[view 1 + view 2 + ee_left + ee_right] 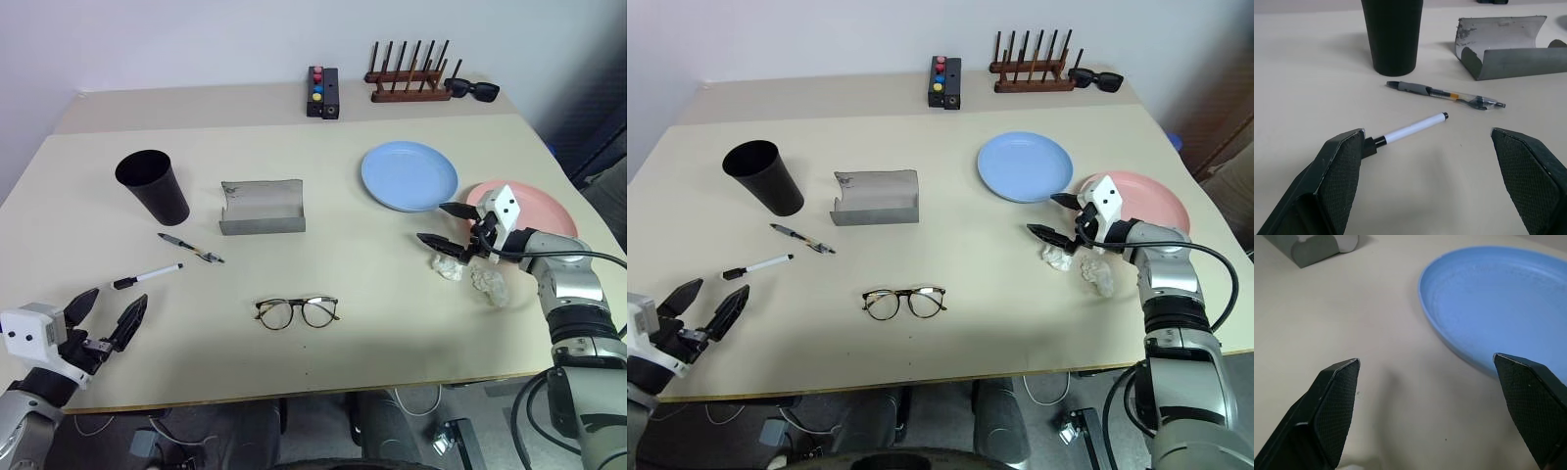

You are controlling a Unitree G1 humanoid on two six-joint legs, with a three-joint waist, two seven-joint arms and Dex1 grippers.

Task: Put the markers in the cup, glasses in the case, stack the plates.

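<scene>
Left pincer [106, 321] hovers at the near left corner of the beige worktop [323, 323], fingers spread wide, nothing between them. Its wrist view looks straight at the white marker [1409, 129], black cap end tucked behind one finger [1337, 176], and beyond it the dark marker [1445, 94], whose yellowish band is legible here and hardly at all from the head camera.

Black cup [154, 186] stands upright, far left, just behind the markers. Both markers lie flat on the worktop, apart from each other.

Grey case [262, 207] sits centre-left, lid flipped open; scuffed inner lid shows in the left wrist view. Glasses [297, 311] rest near the front edge, lenses upright, well apart from the case.

Blue plate [409, 175] lies right of centre; its rim detail shows in the right wrist view. Pink plate [534, 208] lies beside it, not stacked, partly behind the right arm.

Right pincer [443, 224] hangs spread and empty between the plates, above crumpled white wads [470, 272].

Back edge: button box [322, 92], wooden rack [409, 78], black sunglasses [473, 90].
</scene>
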